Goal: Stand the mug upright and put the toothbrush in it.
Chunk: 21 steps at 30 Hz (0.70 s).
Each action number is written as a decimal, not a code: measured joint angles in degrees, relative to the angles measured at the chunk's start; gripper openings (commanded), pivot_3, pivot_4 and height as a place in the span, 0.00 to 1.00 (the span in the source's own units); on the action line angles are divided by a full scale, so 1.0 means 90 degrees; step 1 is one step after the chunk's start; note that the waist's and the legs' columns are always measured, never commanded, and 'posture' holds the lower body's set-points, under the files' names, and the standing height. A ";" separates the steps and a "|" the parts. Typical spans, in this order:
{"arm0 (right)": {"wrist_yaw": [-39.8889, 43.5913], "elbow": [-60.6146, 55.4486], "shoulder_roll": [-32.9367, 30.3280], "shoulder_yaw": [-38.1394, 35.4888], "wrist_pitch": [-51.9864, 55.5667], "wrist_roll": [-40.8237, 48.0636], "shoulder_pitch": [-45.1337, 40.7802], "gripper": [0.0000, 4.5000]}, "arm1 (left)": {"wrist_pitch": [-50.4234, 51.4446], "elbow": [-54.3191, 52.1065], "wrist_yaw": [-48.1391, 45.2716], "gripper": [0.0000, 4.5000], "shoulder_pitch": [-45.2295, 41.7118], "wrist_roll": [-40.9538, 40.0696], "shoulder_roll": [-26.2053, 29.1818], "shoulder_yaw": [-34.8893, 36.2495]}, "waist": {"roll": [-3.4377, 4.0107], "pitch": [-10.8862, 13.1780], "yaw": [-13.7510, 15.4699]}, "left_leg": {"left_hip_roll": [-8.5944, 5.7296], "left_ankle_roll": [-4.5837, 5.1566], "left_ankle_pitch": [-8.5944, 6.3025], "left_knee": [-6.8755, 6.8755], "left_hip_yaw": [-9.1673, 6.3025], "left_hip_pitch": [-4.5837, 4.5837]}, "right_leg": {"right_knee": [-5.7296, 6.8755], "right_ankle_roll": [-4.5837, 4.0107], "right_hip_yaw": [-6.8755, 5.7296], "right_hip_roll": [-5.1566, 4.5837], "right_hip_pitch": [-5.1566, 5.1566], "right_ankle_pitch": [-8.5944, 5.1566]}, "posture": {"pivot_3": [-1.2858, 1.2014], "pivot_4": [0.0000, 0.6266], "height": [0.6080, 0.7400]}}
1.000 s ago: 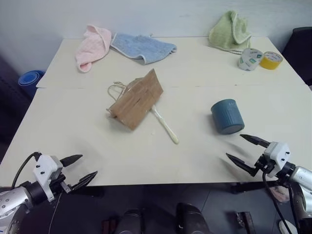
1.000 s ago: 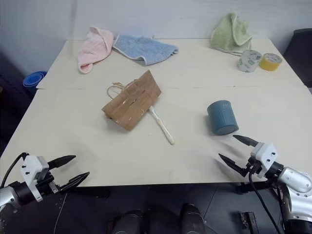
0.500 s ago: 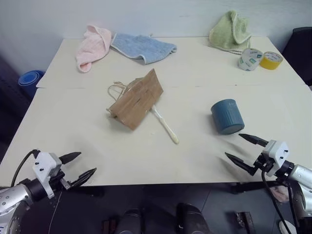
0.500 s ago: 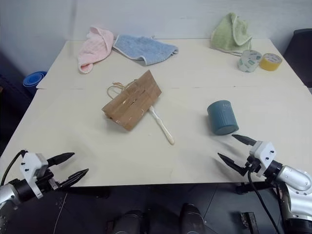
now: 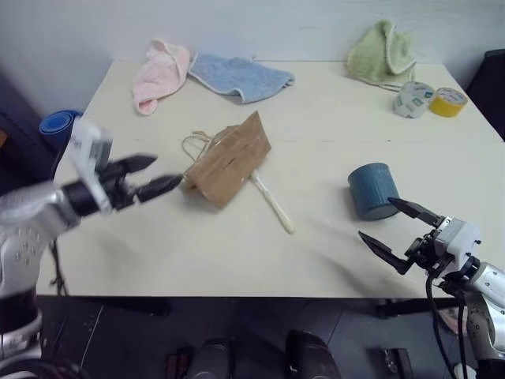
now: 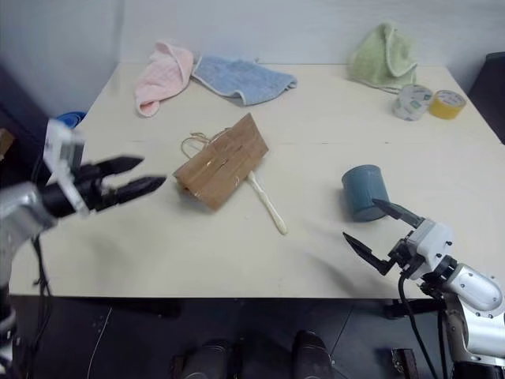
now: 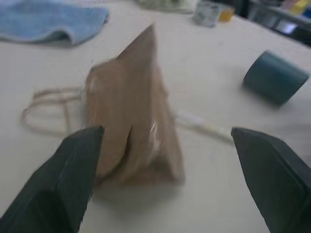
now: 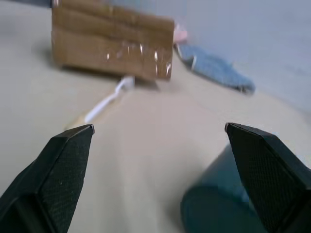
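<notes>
Both tools, left tool (image 5: 155, 177) and right tool (image 5: 392, 229), were held wide open and empty. Mug (image 5: 372, 190) was seen right of paper bag (image 5: 229, 160); toothbrush (image 5: 273, 205) partly tucked under it.

You're facing a cream-white table (image 5: 331, 110) pushed close to a plain pale wall (image 5: 260, 24). Dark floor (image 5: 102, 332) shows below its near edge, and a blue round object (image 5: 57, 126) sits beyond its left side.

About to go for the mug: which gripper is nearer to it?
Right. The right gripper hangs open just in front of the mug, almost at its base. The left gripper is open across the table, beside the paper bag.
</notes>
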 measured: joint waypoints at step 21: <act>-0.0668 -0.0885 0.0226 0.0414 0.0623 0.0149 -0.0172 1.00 | -0.1688 0.5069 -0.1419 0.20 -0.3079 0.3467 -0.1445 -0.3361 | -0.0025 0.0014 0.0003 | 0.0003 0.0006 0.0004 0.0021 0.0063 -0.0038 | -0.0022 0.0000 -0.0002 0.0012 -0.0018 -0.0001 | 0.52 0.24 1.00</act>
